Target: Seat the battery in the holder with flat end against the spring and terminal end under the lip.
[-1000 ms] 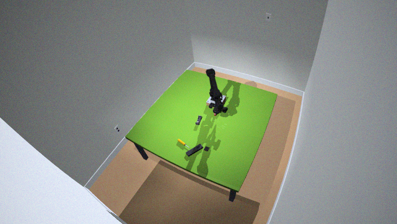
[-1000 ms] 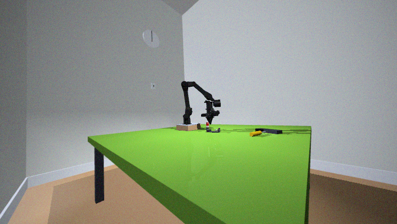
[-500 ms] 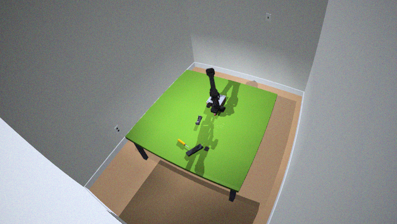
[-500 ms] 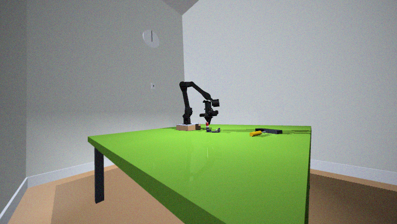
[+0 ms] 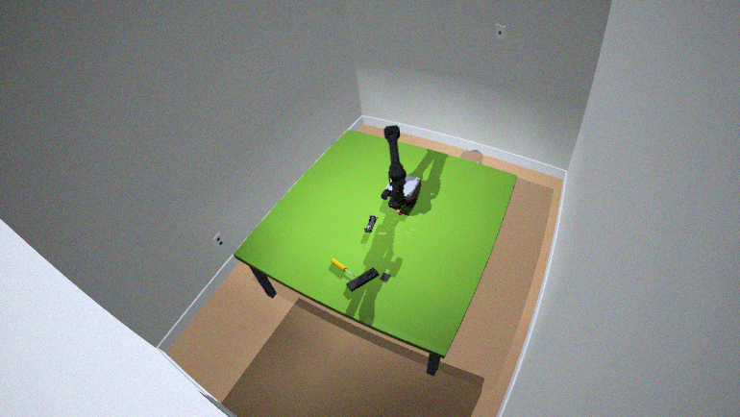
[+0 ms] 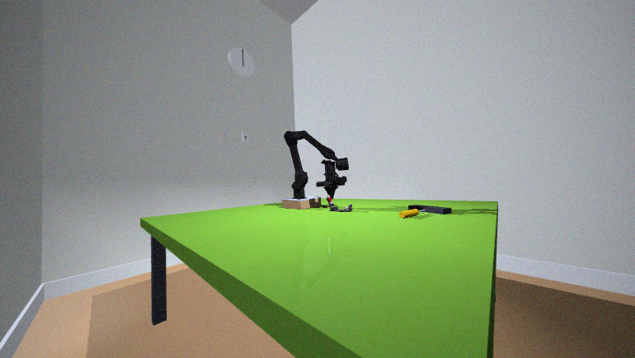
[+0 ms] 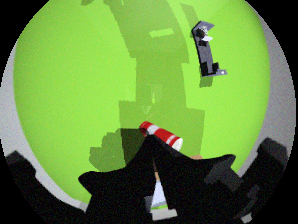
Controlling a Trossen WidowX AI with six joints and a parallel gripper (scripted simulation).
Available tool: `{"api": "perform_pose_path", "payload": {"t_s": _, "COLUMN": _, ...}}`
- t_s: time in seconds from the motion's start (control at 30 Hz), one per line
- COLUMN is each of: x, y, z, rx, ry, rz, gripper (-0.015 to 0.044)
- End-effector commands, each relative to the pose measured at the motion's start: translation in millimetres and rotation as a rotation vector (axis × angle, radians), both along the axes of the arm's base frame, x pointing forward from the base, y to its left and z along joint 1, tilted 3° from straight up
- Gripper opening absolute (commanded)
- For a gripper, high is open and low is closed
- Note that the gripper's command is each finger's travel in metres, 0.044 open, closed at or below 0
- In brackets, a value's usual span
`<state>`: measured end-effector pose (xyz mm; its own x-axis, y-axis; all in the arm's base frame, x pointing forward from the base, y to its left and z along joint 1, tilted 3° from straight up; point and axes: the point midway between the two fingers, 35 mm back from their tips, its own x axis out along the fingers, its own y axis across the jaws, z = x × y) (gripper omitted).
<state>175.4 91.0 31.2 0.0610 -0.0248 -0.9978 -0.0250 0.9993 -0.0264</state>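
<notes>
One black robot arm (image 5: 394, 160) stands on a pale block (image 6: 297, 203) toward the far side of a green table (image 5: 310, 207). It bends over so that its gripper (image 6: 329, 195) points straight down at the table, close in front of the block.

The two fingers are pressed together with nothing gripped between them. Their tips hang just above the battery (image 7: 161, 135), a small red and white cylinder. In the wrist view it sticks out from under the dark fingertips, slanting across the picture. From the side view it shows as a red speck (image 6: 330, 202) directly below the tips. Whether the tips touch it is too small to tell, and so is whether it lies flat or leans.

The battery is on the bare table, outside the holder (image 7: 205, 48). The holder is a small dark grey tray, just beside the battery in the side view. From the overhead view it lies a short way toward the table's near edge (image 5: 370, 223).

Three other items lie well apart from these, near that edge. They are a yellow-handled screwdriver (image 5: 339, 265), a flat black bar (image 5: 361, 279) and a tiny dark block (image 5: 384, 277). The arm's shadow stretches across the green surface between the holder and these items.
</notes>
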Motion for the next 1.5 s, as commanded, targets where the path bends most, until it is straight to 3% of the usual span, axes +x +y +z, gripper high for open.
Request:
{"api": "perform_pose_path", "payload": {"t_s": 0.0, "x": -2.9, "y": -8.4, "z": -2.0, "rx": -0.008, "ry": 0.009, "rz": -0.001, "gripper": 0.0000}}
{"api": "perform_pose_path", "payload": {"t_s": 0.4, "x": -2.9, "y": -15.6, "z": -0.3, "rx": -0.005, "ry": 0.006, "rz": -0.003, "gripper": 0.0000}}
{"api": "perform_pose_path", "payload": {"t_s": 0.8, "x": -7.8, "y": -14.6, "z": 76.9, "rx": -0.009, "ry": 0.009, "rz": -0.001, "gripper": 0.0000}}
{"api": "perform_pose_path", "payload": {"t_s": 1.17, "x": -7.6, "y": -14.2, "z": 76.5, "rx": -0.005, "ry": 0.009, "rz": 0.002, "gripper": 0.0000}}
{"api": "perform_pose_path", "payload": {"t_s": 1.27, "x": -6.4, "y": -16.3, "z": 70.2, "rx": 0.003, "ry": 0.004, "rz": -0.150, "gripper": 0.0079}}
{"api": "perform_pose_path", "payload": {"t_s": 1.47, "x": -2.9, "y": -26.2, "z": 42.9, "rx": 0.037, "ry": -0.015, "rz": -0.781, "gripper": 0.0236}}
